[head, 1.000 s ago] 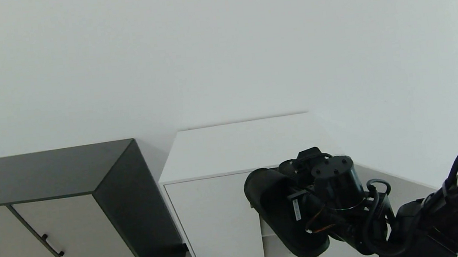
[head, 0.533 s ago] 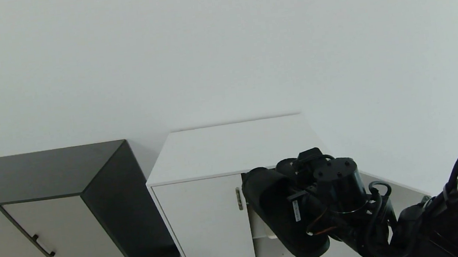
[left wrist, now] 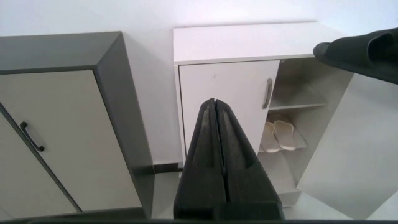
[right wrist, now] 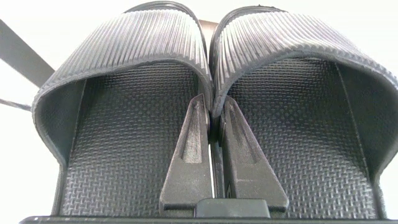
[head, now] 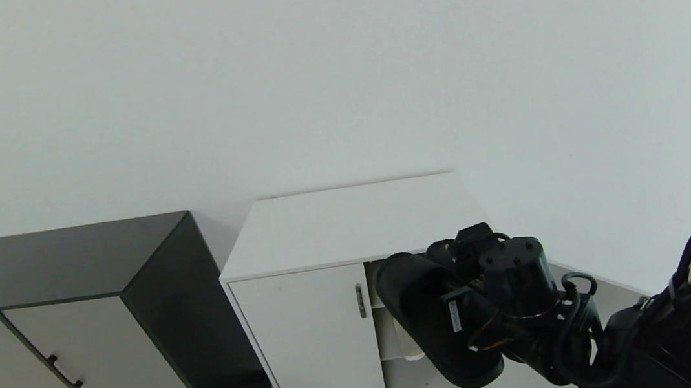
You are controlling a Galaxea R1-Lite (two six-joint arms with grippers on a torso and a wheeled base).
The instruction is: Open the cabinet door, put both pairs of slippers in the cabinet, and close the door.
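In front of the white cabinet's (head: 349,223) open right-hand compartment (head: 396,351), the right gripper (right wrist: 211,118) is clamped on the pair of black slippers (head: 428,321), pinching their adjoining strap walls together. The pair hangs between gripper and opening, its long axis tilted only moderately from level with the shelves. A pair of white slippers (left wrist: 278,135) lies on a shelf inside, and the left gripper (left wrist: 214,106), fingers pressed together on nothing, sits farther back, so the right arm is the nearer one for placing.
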